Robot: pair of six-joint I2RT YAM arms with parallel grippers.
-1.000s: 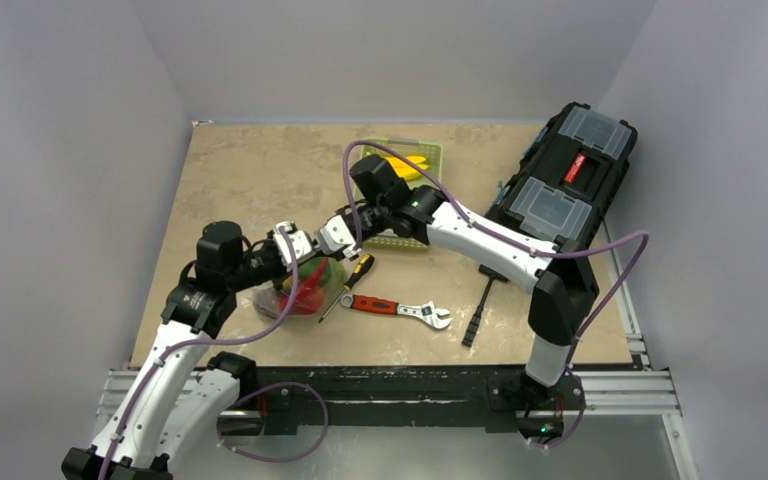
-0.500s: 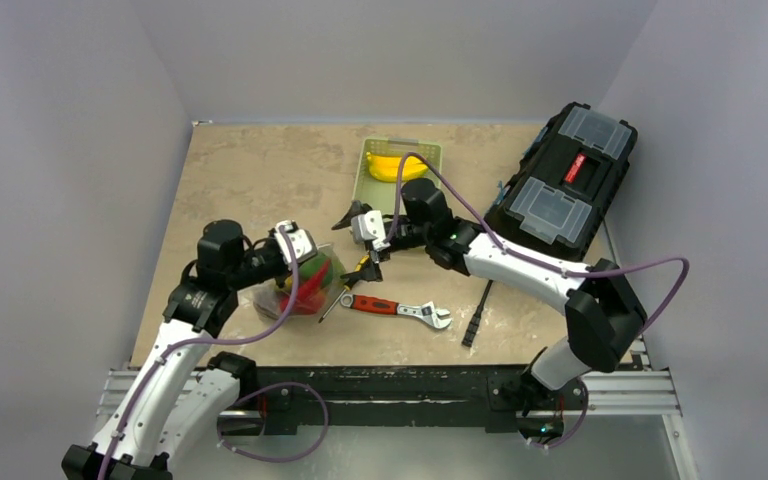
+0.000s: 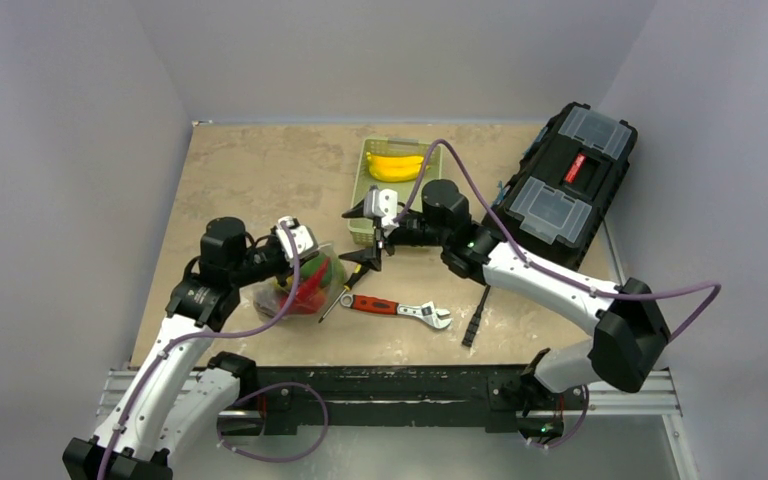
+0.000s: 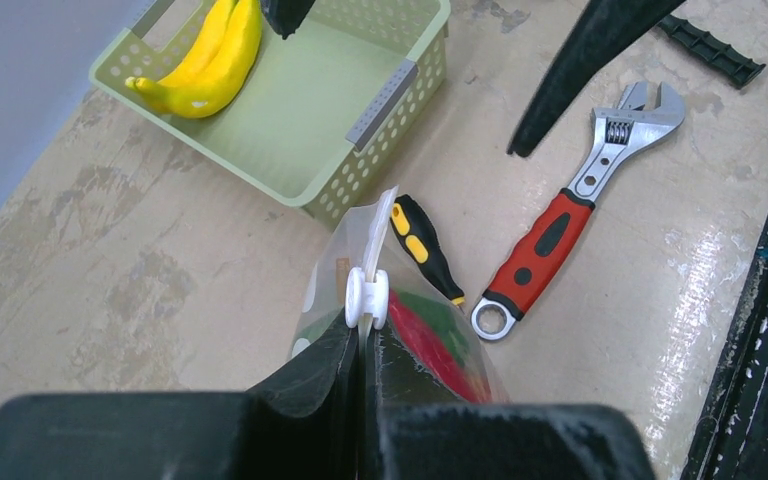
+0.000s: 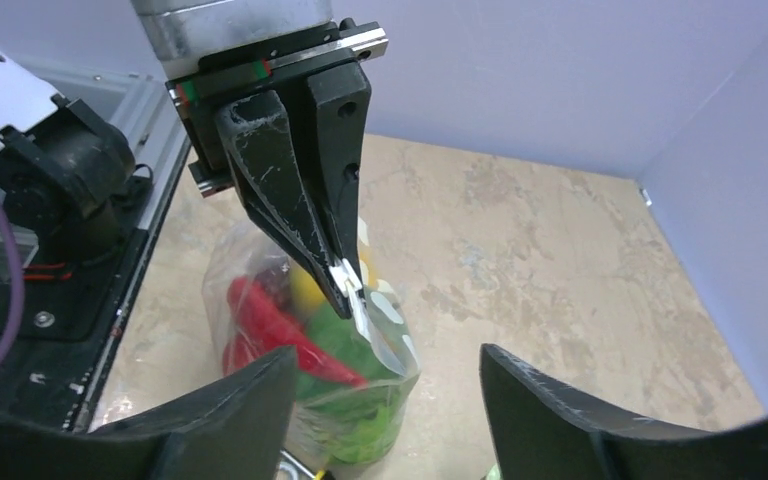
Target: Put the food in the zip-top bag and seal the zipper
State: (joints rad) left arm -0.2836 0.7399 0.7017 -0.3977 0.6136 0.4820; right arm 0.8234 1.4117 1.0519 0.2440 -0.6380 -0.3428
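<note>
Pale grey-lilac walls on three sides; mottled beige tabletop [image 3: 250,170] with a scuffed, stone-like pattern. Landmark: pale green slotted basket [image 4: 300,110], set toward the far edge. Inside it, against its far wall, lies a yellow banana bunch [image 4: 210,60], the only thing in it. Off the basket's near-left corner stands the zip-top bag [image 5: 360,400], clear with white dots, bulging and upright, mouth edge uppermost. Food is visible through the plastic: a red pepper-like piece [image 5: 280,330], green pieces [image 5: 360,350] below and beside it, and a bit of yellow behind. Left hand [image 4: 360,340] is pressed together, pinching the zipper [image 4: 380,240] at the top of the bag; the white slider [image 4: 368,297] sits right at its fingertips, and a length of the strip stands up beyond it toward the basket. How much of the mouth is sealed I cannot tell. Right hand [image 3: 362,236] hangs over the basket's near-left corner, spread wide and holding nothing, its fingers pointing at the bag and apart from it — the wrist view looks straight between them at the bag. A black-and-yellow screwdriver [image 4: 425,245] lies just outside the basket's near wall, its handle end against the bag. A red-handled adjustable wrench [image 4: 560,240] lies farther out from that same near wall, flat on the tabletop. A black ribbed bar [image 4: 710,45] lies off the basket's near-right corner. To the basket's right sits a black toolbox [image 3: 565,185] with clear-lidded compartments, angled, lid shut.
</note>
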